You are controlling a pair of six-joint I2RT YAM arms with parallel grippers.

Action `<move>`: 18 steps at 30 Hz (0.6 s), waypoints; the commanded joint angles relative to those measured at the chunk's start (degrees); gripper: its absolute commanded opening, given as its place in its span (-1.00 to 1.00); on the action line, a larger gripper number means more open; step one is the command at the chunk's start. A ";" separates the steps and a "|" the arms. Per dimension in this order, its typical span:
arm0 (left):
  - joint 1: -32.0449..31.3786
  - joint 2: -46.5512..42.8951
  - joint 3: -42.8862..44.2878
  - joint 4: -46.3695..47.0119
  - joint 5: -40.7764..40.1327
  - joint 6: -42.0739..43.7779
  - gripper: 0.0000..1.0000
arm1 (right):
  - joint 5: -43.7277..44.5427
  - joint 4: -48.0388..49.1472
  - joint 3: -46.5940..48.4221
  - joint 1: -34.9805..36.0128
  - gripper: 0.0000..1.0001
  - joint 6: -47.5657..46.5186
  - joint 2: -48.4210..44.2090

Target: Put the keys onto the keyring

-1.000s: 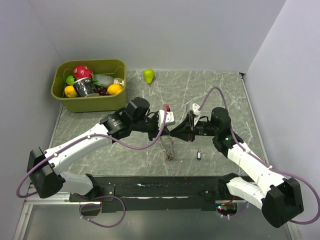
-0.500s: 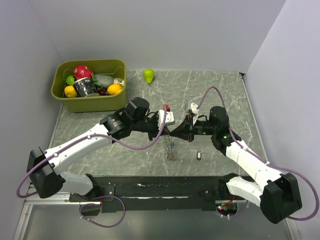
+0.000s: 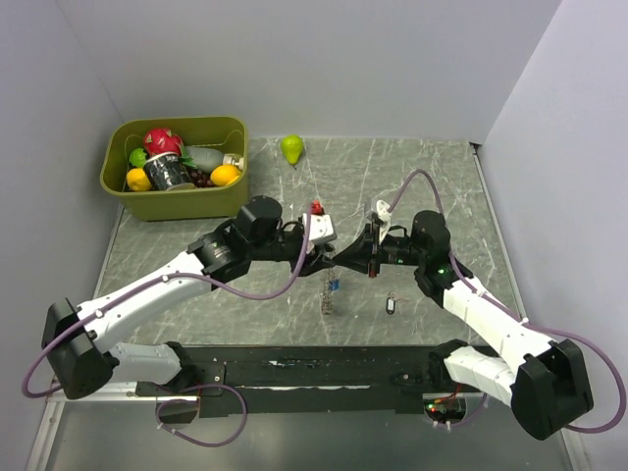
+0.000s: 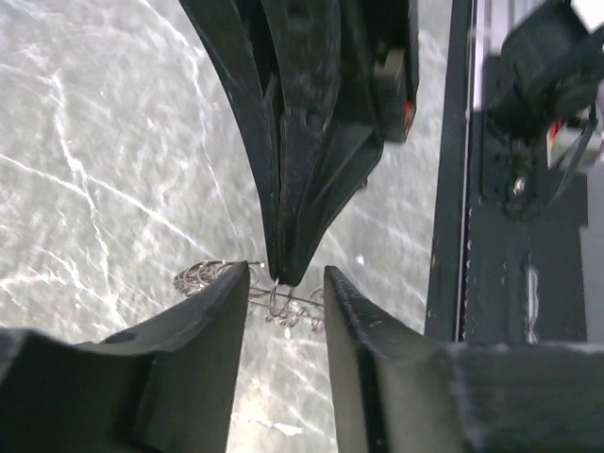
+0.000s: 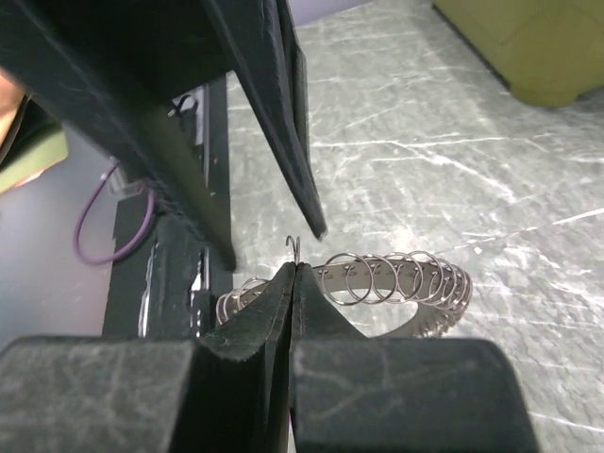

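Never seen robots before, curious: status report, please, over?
Right gripper shut on keyring. Left gripper open, straddling that pinch. One key loose on table. Nothing in the way.

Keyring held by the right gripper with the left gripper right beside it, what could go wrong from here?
1. The right gripper is shut on just a thin bit of wire on the keyring, near its hooked end. The rest hangs off to one side, so it might slip or twist out.
2. The left gripper is open, its fingers straddling the right gripper's tips closely, so closing may strike those tips rather than the wire.
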 commanded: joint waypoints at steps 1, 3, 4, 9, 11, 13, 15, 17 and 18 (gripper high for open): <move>2.13 -3.69 -1.69 9.33 -1.14 -7.40 -0.07 | 3.74 11.70 -1.93 0.25 -1.00 6.34 -2.57; 4.15 -5.35 -3.36 12.23 2.00 -11.08 -0.01 | 4.36 17.57 -3.86 0.34 -1.00 10.47 -2.84; 6.69 -6.15 -5.55 14.25 3.33 -12.58 0.01 | 5.58 19.17 -4.91 0.25 -1.00 11.62 -3.36; 15.22 -11.07 -13.73 32.23 15.10 -25.31 0.09 | 8.48 31.30 -8.96 0.16 -1.00 19.79 -4.69; 16.73 -12.04 -17.16 40.41 20.29 -30.14 0.09 | 9.28 37.62 -10.46 0.16 -1.00 23.13 -4.95; 17.87 -12.22 -19.62 44.40 23.71 -32.27 0.08 | 9.54 43.93 -11.60 0.25 -1.00 26.20 -4.78; 17.96 -11.78 -21.03 48.71 25.30 -33.95 0.07 | 9.72 47.65 -12.21 0.16 -1.00 28.14 -3.90; 17.96 -10.65 -22.00 52.75 27.42 -37.01 0.04 | 9.20 53.63 -12.74 0.16 -1.00 31.04 -3.02; 17.96 -10.20 -22.70 56.94 28.12 -38.16 0.03 | 8.93 55.47 -12.83 0.25 -1.00 31.75 -2.23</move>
